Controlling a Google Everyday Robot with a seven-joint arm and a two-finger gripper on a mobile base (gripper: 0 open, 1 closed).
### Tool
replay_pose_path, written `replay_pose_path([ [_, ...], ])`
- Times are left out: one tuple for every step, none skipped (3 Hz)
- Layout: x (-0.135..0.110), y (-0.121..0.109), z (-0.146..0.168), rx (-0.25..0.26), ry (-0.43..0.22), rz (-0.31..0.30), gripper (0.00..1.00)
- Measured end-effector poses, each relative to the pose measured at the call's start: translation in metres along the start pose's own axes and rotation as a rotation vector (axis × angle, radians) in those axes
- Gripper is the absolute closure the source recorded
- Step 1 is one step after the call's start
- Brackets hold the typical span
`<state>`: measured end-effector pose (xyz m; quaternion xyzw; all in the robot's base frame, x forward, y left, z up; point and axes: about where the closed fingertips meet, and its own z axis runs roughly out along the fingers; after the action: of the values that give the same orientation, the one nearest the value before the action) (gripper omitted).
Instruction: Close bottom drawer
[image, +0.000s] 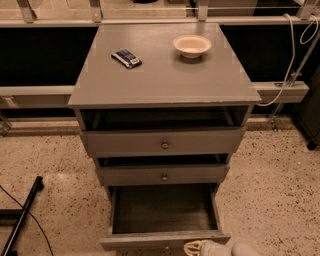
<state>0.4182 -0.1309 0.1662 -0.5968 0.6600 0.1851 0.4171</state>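
I see my pincer (209, 248) at the lower edge, just before the front of the bottom drawer (150, 241), which juts far out over the floor (272, 195). The floor to its right lies open to me; on the left a black bar (22, 220) lies on the floor, well apart from the drawer.

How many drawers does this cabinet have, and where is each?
3: the top drawer, the middle drawer, and the bottom drawer, pulled far out. The gripper is at its front edge.
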Motion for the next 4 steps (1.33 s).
replay_pose_path([
  [-0.006, -0.032, 0.017, 0.03, -0.033, -0.006, 1.0],
  [-0.006, -0.03, 0.016, 0.03, -0.033, -0.006, 1.0],
  [-0.014, -0.063, 0.035, 0.053, -0.057, -0.005, 1.0],
  [-0.014, -0.063, 0.035, 0.058, -0.052, -0.007, 1.0],
])
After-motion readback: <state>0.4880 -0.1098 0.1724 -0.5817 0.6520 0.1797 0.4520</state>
